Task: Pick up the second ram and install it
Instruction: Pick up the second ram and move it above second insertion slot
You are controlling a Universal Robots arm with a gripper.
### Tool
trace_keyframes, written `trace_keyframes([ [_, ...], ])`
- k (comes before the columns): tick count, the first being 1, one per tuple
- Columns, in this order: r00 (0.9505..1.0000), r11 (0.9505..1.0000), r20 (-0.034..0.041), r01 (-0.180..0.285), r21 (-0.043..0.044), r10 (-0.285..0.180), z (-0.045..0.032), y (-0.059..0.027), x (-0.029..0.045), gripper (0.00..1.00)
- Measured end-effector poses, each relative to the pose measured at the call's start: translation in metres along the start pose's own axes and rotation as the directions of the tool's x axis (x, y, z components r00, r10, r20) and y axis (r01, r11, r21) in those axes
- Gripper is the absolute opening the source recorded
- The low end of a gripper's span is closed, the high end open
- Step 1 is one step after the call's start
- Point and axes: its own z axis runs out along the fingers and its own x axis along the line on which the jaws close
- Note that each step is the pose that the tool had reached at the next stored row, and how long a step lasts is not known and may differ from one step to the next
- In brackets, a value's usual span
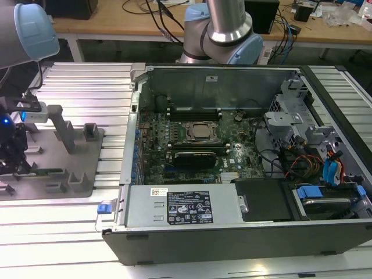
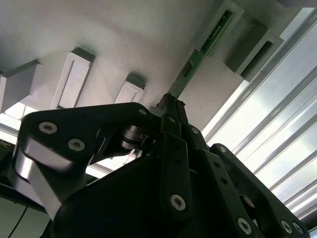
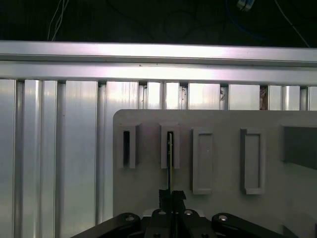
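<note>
End effector (image 2: 171,103) fingers are drawn in narrow, pinched on the near end of the ram stick (image 2: 214,35). In the second wrist view the green stick runs away from the black fingertips and passes into a slotted block on the grey tray (image 2: 124,39). In the first wrist view the end effector (image 3: 171,194) meets the ram stick (image 3: 170,153) edge-on. There the stick is a thin dark line standing in one of the tray's (image 3: 148,119) raised slot blocks, with a matching block beside it and two wider rectangular frames further along. Ribbed aluminium slats of the desk (image 3: 74,148) lie past the tray's rim.

In the exterior view the end effector (image 1: 13,152) hangs at the exterior view's left edge, low over the tray (image 1: 87,174). The ram stick (image 1: 43,171) lies low along the tray's front part, and an upright post (image 1: 63,128) rises near its middle. A pale-blue arm joint (image 1: 32,29) fills the upper left corner of the frame. The open computer case (image 1: 232,226) takes up the middle and right of the frame on the same slatted desk (image 1: 58,221). Inside it are a green motherboard (image 1: 157,148) and a silver-capped processor (image 1: 201,132) at its centre. Behind the case, at the top of the frame, stand another grey and blue arm segment (image 1: 224,26) and a wooden desk (image 1: 116,23) trailing cables.
</note>
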Motion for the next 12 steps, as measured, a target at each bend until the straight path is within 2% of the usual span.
trace_keyframes([
  [2,1.0000,1.0000,0.0000,0.000,0.0000,0.000,-0.0022,0.0000,0.0000,0.09],
  [8,1.0000,1.0000,0.0002,0.000,0.0003,0.000,-0.0291,0.0001,-0.0002,0.09],
  [10,1.0000,1.0000,0.0000,0.000,0.0001,0.000,-0.0430,0.0002,-0.0004,0.09],
  [11,1.0000,1.0000,0.0000,0.000,0.0001,0.000,-0.0524,0.0002,-0.0005,0.09],
  [12,1.0000,1.0000,0.0001,0.000,0.0002,0.000,-0.0570,0.0003,-0.0006,0.09],
])
